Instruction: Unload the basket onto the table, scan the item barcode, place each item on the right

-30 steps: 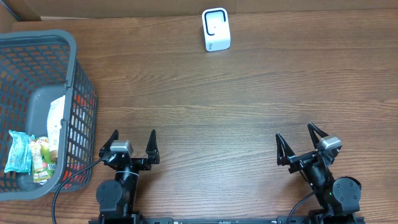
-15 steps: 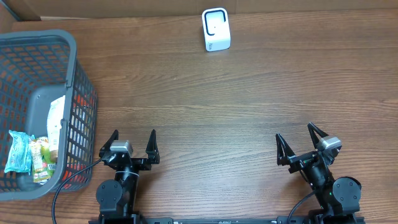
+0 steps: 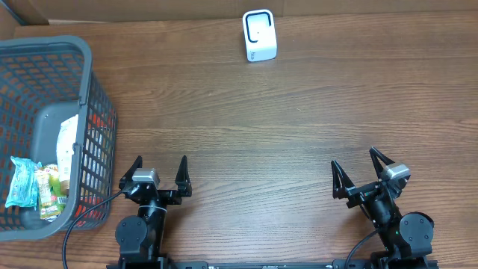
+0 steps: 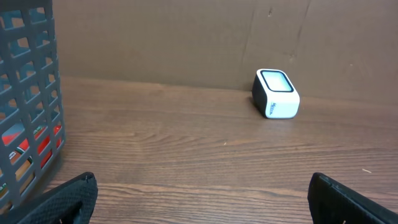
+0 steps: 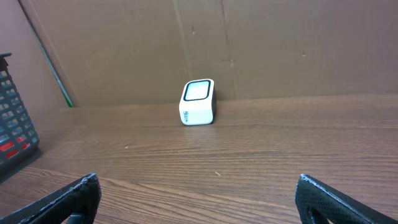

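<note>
A small white barcode scanner (image 3: 259, 35) with a dark window stands at the far middle of the wooden table, also seen from the left wrist (image 4: 276, 94) and the right wrist (image 5: 198, 102). Packaged items (image 3: 37, 184) lie in the grey mesh basket (image 3: 82, 67) at the left; no barcode shows. My left gripper (image 3: 157, 166) rests open near the front edge, right of the basket, with nothing between its fingers (image 4: 68, 199). At the front right my right gripper (image 3: 354, 161) is open too and holds nothing, its fingertips (image 5: 326, 199) low over bare wood.
A cardboard wall (image 4: 186, 37) backs the far edge of the table. The basket's grey wall (image 4: 28, 106) stands close to the left gripper's left side, with red packaging visible through the mesh. Bare wood (image 3: 261, 134) lies between the grippers and the scanner.
</note>
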Robot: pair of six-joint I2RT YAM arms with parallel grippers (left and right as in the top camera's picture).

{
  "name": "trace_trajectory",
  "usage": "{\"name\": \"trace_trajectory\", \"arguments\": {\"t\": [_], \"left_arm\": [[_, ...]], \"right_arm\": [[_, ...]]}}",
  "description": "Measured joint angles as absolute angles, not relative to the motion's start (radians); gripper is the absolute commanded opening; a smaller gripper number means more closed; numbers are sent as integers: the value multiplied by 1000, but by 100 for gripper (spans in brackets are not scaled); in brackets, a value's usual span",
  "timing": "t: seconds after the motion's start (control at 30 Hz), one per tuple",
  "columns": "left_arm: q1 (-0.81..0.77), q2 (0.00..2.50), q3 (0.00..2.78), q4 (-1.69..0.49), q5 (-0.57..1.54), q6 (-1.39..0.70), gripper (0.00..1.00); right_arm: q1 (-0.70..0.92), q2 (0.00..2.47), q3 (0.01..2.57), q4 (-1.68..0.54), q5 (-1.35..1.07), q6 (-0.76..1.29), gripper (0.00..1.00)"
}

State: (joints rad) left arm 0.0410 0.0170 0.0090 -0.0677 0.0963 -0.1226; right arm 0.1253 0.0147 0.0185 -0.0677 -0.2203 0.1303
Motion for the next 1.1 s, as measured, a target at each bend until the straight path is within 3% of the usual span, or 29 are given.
{"name": "trace_trajectory", "arguments": {"t": [1.1], "left_arm": [[41,17,9,-68,96,-123,99]], "right_arm": [[125,15,19,-68,-183,130,100]]}}
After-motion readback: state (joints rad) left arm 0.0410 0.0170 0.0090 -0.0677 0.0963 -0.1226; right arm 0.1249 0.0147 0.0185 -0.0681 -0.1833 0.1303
